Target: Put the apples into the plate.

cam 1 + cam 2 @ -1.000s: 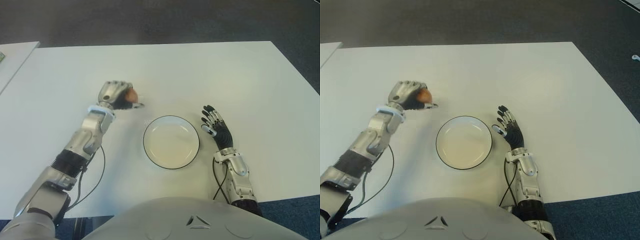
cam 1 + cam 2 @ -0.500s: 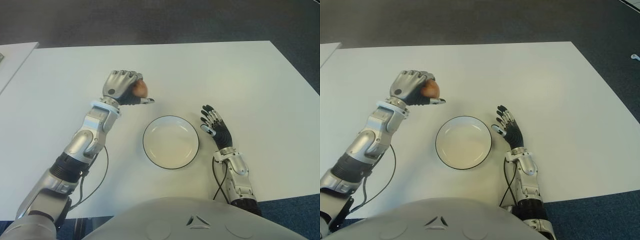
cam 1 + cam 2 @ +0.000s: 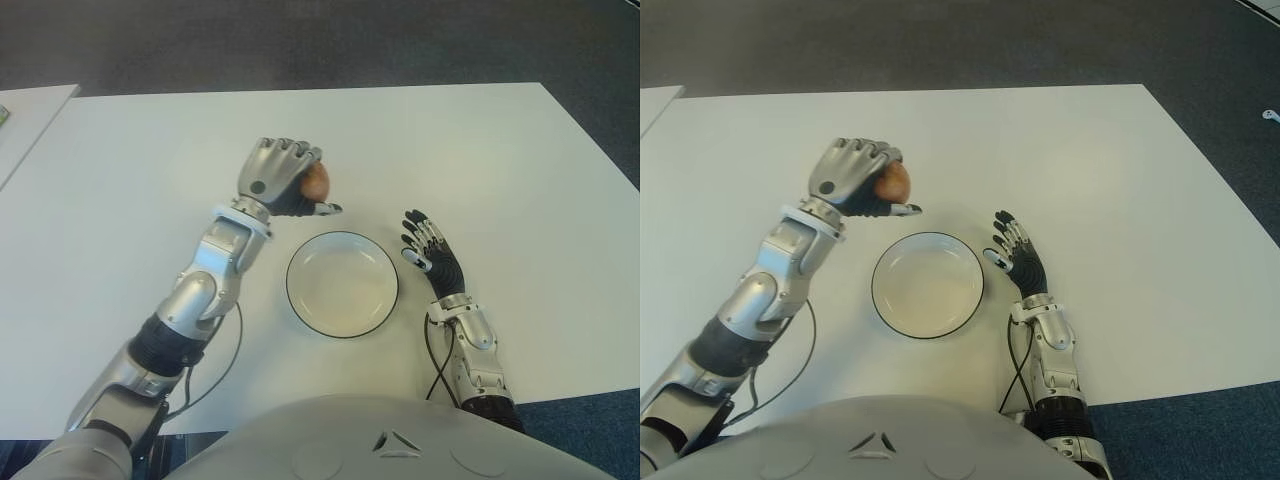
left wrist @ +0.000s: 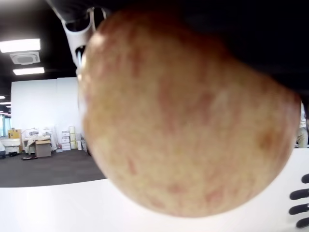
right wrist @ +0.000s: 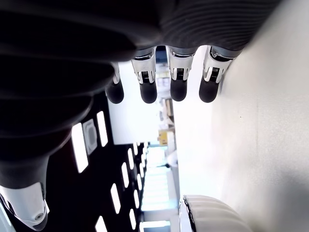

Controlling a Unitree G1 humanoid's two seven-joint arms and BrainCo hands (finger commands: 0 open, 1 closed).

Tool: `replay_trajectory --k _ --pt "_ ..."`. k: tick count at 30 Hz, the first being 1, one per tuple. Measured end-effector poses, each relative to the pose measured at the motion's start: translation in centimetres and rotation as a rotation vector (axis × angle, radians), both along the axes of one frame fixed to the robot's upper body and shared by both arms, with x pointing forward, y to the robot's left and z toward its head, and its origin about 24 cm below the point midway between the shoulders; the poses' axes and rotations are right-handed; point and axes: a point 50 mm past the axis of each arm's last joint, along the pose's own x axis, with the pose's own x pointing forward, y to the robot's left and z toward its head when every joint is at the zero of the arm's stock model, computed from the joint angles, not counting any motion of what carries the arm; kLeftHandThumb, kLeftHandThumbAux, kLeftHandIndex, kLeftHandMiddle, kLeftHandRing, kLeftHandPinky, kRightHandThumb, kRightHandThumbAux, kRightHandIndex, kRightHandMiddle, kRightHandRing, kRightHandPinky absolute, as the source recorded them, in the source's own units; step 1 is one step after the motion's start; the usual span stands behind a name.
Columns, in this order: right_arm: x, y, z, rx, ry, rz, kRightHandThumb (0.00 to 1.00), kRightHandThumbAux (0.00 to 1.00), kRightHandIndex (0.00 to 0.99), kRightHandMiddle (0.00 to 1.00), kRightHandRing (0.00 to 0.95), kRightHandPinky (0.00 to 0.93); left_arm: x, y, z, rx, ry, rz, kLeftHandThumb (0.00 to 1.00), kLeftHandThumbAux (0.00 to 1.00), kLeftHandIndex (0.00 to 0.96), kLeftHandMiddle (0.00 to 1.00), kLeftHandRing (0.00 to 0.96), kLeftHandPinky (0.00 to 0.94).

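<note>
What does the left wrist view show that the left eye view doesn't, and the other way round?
Only the left wrist view: the apple fills the frame, its mottled red-yellow skin plain, with a room and ceiling lights behind. Only the left eye view: the left hand shut on the apple above the table, just beyond the plate's far-left rim; the plate holds nothing; the right hand is open to the plate's right. Both: the apple and the white table.

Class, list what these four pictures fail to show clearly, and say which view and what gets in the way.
- Apple: in the eye views the left hand covers most of it.
- Left hand's fingers: the left wrist view is filled by the apple.
- Plate: in the right wrist view, cut by the edge.
- Right hand: whether it touches the table is unclear.
</note>
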Motion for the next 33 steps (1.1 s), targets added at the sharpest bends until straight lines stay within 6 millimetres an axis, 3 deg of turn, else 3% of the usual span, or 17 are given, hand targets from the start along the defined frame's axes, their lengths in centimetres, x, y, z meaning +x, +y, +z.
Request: replay_trajectory --k 5,13,33 --pt "0.0 0.2 0.0 -0.001 -0.001 -0.002 0.147 0.628 0.000 0.010 0.000 0.000 -1.2 -2.7 -0.3 -0.028 0.044 -0.100 0.858 0.662 0.412 0.537 0.841 0.809" --pt "0.1 0.5 0.0 -0.001 -0.001 -0.012 0.150 0.616 0.000 0.008 0.000 0.000 -2.9 -5.0 -1.4 -0.040 0.102 -0.215 0.858 0.661 0.413 0.538 0.839 0.834" --pt "-0.1 0.6 0.0 0.003 0.013 -0.018 0.157 0.615 0.000 0.000 0.000 0.000 -5.0 -4.6 -5.1 -0.019 0.259 -0.266 0.852 0.665 0.404 0.515 0.802 0.790"
